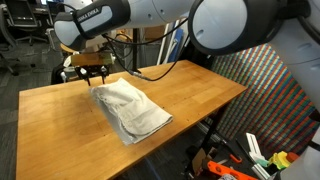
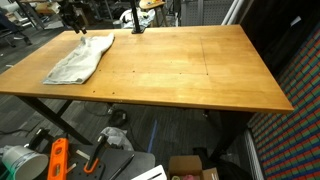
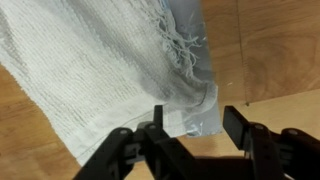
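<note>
Your towel [image 1: 130,108] lies rumpled at one end of the wooden table [image 1: 205,95], slanted against its edges. The end of it away from the gripper runs close to the table's long edge, with only a narrow strip of wood between. In an exterior view the towel [image 2: 80,60] sits near a corner, and the wide run of the table [image 2: 200,70] stretches away on its other side; that is where you have room to swing. Beyond the short edge by the gripper stand office chairs [image 1: 25,45], well back from the wrist. In front of the table lie an orange tool [image 2: 57,160] and a cardboard box [image 2: 190,168], and a patterned panel [image 1: 275,85] stands just past the far end.

The arm [image 1: 100,18] comes in high over the table, its white links filling the top of the exterior view. It bends down at the wrist so that the gripper [image 1: 92,74] points down at the towel's end. In the wrist view the gripper [image 3: 195,128] has its jaws standing apart and holds nothing. One of the fingers [image 3: 150,140] is over the cloth, the other over bare wood. The towel's hemmed corner, with its loose fringe [image 3: 185,50], lies in the gap between them and just ahead. Whether the fingertips touch the cloth you cannot tell from here
</note>
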Robot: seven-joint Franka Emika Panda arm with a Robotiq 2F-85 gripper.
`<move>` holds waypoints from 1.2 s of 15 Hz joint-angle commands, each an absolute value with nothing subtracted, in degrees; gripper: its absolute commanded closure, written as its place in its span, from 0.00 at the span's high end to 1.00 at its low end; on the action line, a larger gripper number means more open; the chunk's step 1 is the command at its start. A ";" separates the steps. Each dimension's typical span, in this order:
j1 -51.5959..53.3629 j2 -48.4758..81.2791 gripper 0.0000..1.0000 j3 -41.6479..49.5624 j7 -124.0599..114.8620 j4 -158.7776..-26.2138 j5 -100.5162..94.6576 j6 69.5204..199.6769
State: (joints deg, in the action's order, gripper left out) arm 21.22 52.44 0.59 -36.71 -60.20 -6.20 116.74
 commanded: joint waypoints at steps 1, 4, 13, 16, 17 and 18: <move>23.86 53.14 0.98 3.80 -39.50 -55.78 -10.12 113.20; 24.22 54.68 1.00 4.75 -41.51 -51.59 -11.68 106.47; 23.43 53.40 1.00 3.47 -39.89 -54.30 -10.61 102.87; 23.71 56.75 1.00 3.88 -44.58 -46.69 -10.03 92.58; 23.59 58.85 1.00 4.30 -46.71 -42.61 -9.15 89.74; 23.18 60.21 1.00 4.26 -48.60 -39.90 -8.56 87.12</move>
State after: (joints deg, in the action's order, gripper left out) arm 23.60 54.69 3.48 -44.08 -51.22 -10.42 94.76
